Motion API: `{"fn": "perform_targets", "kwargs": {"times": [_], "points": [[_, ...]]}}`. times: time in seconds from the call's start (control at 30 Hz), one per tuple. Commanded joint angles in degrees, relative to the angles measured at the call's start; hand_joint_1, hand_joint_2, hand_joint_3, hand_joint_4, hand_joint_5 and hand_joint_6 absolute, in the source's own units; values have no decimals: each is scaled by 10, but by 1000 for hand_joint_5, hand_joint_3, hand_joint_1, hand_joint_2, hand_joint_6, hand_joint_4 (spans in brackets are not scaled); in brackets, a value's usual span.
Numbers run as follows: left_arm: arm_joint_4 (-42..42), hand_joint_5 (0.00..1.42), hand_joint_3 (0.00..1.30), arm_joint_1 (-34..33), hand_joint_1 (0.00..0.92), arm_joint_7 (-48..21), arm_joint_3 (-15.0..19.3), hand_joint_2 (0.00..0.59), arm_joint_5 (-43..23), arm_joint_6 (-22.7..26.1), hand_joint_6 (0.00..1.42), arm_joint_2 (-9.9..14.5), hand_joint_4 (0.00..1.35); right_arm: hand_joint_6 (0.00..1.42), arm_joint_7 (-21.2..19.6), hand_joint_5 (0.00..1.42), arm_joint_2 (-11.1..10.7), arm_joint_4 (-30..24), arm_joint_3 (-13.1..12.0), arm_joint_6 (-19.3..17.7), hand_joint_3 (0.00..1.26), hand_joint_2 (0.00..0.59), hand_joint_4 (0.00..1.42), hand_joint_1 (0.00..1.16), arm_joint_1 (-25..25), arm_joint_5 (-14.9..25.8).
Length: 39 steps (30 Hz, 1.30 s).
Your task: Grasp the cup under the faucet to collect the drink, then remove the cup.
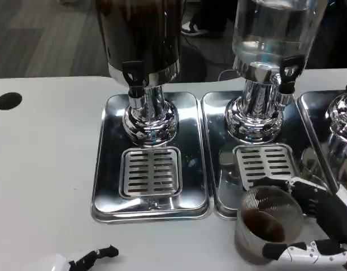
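Observation:
A clear plastic cup (268, 221) with dark drink in its bottom stands upright at the front right, just ahead of the right drip tray. My right hand (317, 226) grips it from the right, fingers wrapped around its side. The dark drink dispenser (141, 39) stands at the back on the left steel tray (108, 169), its black faucet (133, 74) above the slotted grate (151, 171). My left hand (86, 259) lies low at the bottom left edge, fingers slightly curled, holding nothing.
A dispenser with clear liquid (272, 34) stands on the middle tray (218, 186), with its own black tap (289, 70) and grate (264, 162). A third tray and chrome base (343, 113) sit at the right edge. A black hole (8, 100) marks the table's left.

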Motion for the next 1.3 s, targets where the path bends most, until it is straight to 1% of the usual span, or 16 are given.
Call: {"fn": "perform_targets", "kwargs": {"times": [0.03,0.3,0.5,0.63,0.7,0.93,1.1,1.23,1.3], "points": [[-9,309,345,5,0,-10,6,65,2,8,274,6,267,319,-9,478,10,26,-2,-31,429,121,453,813,-19,0],[-12,309,345,3,0,-16,4,64,5,15,278,8,261,320,-14,478,19,73,0,-57,433,121,454,813,-32,-10],[-13,309,345,1,0,-21,1,64,8,20,279,9,260,261,-25,448,22,98,1,-88,416,121,428,813,-39,-18],[-16,309,345,1,0,-23,3,64,6,22,279,9,260,198,-39,406,21,104,1,-114,388,118,387,806,-40,-31],[-18,309,345,1,0,-24,4,64,5,23,279,10,260,179,-44,394,19,104,3,-122,368,110,366,798,-40,-38],[-17,309,345,-3,0,-29,1,64,5,25,279,10,260,179,-50,346,15,96,11,-133,313,98,286,758,-36,-43],[-17,309,345,-2,0,-30,1,64,4,24,279,10,260,141,-54,293,12,87,16,-136,218,96,194,751,-34,-44],[-15,309,345,1,0,-27,2,67,2,21,279,9,260,83,-58,168,9,79,19,-136,92,100,29,738,-32,-48],[-14,309,345,1,0,-26,1,67,2,21,280,9,260,49,-57,96,6,73,21,-133,24,103,1,715,-30,-48]]}}
